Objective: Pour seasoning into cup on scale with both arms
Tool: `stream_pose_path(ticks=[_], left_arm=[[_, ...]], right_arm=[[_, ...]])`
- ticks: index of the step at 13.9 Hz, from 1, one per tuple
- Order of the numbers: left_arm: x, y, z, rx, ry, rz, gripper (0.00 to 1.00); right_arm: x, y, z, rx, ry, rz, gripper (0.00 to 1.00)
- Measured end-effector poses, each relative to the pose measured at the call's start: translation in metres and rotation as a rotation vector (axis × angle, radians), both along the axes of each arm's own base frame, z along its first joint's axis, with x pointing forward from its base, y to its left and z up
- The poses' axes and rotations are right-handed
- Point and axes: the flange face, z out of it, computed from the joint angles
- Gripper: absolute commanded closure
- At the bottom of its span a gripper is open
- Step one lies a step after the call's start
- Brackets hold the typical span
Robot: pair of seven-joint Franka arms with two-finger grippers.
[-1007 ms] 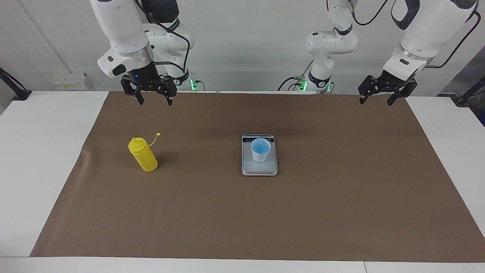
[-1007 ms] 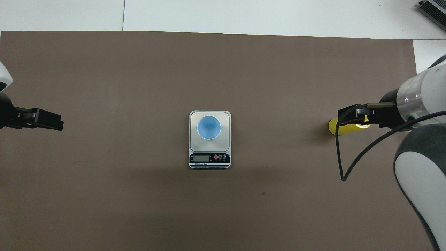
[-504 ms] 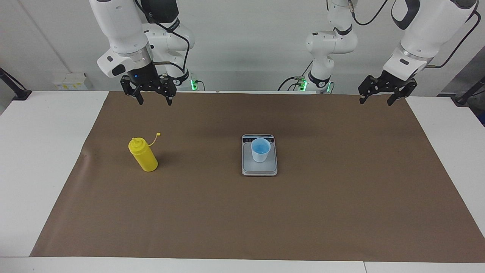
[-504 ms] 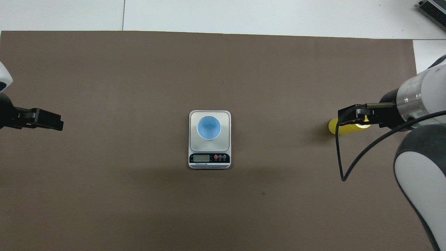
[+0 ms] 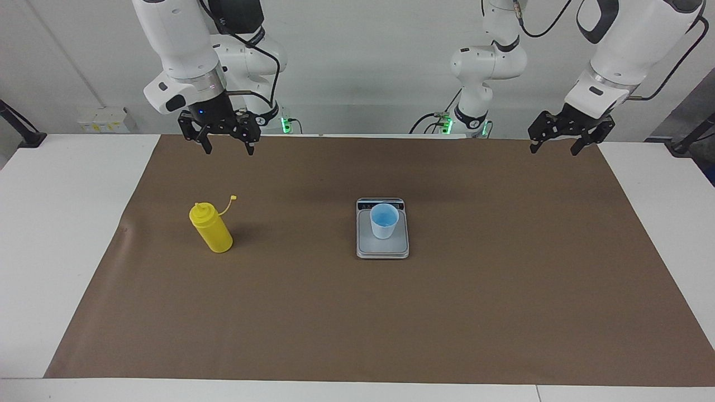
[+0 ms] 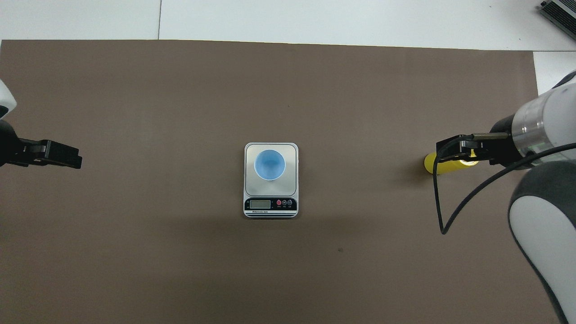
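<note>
The seasoning, a yellow squeeze bottle, stands upright on the brown mat toward the right arm's end, its small cap hanging loose on its tether. In the overhead view the bottle is partly covered by my right gripper. That right gripper hangs open in the air, apart from the bottle. The light-blue cup stands upright on the silver scale at mid-table. My left gripper hangs open over the mat's edge at the left arm's end.
A brown mat covers most of the white table. A black cable loop hangs from the right arm's wrist. A grey device lies at the table's farthest corner on the right arm's side.
</note>
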Motion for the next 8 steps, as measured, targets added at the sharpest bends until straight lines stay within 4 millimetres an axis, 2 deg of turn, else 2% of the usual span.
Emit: stream_pose_path(ticks=[8], left_arm=[[0.0, 0.0, 0.0, 0.0, 0.0, 0.0, 0.0]], right_arm=[[0.0007, -0.0049, 0.0, 0.0, 0.0, -0.009, 0.0]])
